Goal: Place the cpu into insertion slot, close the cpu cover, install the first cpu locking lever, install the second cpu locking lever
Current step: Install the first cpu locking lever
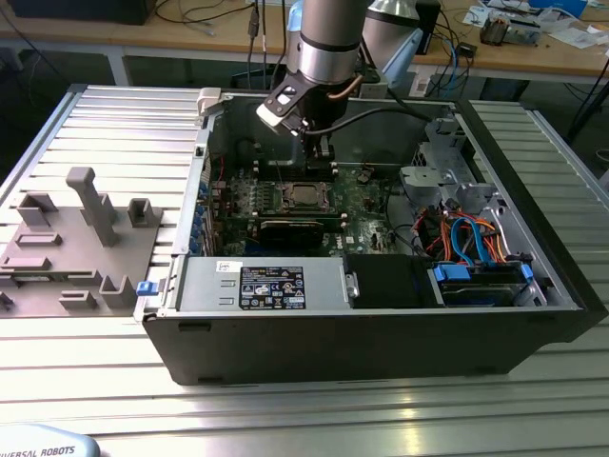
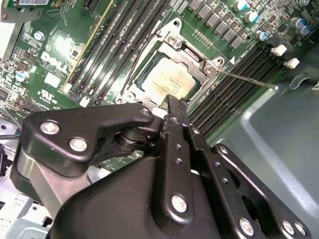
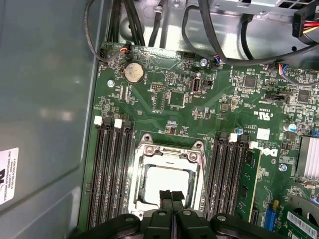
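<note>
The cpu (image 2: pixel 167 82) lies in the socket on the green board, its pale metal top showing through the square window of the cpu cover (image 2: pixel 198 62). The cover lies flat over it. The first wrist view shows the cpu (image 3: pixel 159 180) and the cover (image 3: pixel 169 151) too. A thin silver locking lever (image 2: pixel 246 79) sticks out sideways from the socket's corner toward the case wall. My gripper (image 2: pixel 172 102) hangs just above the socket's edge with its fingers shut and nothing between them. In the exterior view the gripper (image 1: pixel 319 152) is over the cpu (image 1: pixel 306 197).
Rows of black memory slots (image 3: pixel 112 169) flank the socket on both sides. A long black card (image 1: pixel 290 228) lies in front of the socket. The case holds a power supply (image 1: pixel 262 286) and a drive cage with blue cables (image 1: pixel 471 243). A grey fixture (image 1: pixel 76 238) stands outside the case.
</note>
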Robot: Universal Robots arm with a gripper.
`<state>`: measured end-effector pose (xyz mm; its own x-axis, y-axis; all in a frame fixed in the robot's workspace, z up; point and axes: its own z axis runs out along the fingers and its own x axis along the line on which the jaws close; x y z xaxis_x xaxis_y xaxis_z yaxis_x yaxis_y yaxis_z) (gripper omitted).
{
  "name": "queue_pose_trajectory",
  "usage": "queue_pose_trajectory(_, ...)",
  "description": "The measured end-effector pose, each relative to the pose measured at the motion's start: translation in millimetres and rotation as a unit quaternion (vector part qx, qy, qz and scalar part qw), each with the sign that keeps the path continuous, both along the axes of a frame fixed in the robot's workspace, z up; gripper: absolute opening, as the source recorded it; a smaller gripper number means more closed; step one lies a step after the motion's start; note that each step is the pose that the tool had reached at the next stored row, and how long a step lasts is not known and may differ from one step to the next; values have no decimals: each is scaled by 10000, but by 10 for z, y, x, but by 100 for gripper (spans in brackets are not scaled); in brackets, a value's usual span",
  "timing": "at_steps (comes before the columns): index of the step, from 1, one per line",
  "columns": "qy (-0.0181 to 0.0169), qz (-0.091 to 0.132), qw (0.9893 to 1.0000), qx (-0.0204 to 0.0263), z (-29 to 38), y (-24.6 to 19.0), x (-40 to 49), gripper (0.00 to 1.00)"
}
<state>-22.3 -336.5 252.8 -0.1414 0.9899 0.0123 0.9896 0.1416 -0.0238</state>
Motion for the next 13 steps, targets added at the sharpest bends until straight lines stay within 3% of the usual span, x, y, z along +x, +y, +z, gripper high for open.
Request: queue_pose_trajectory(13, 0, 314, 9995, 0, 0, 0, 0, 11)
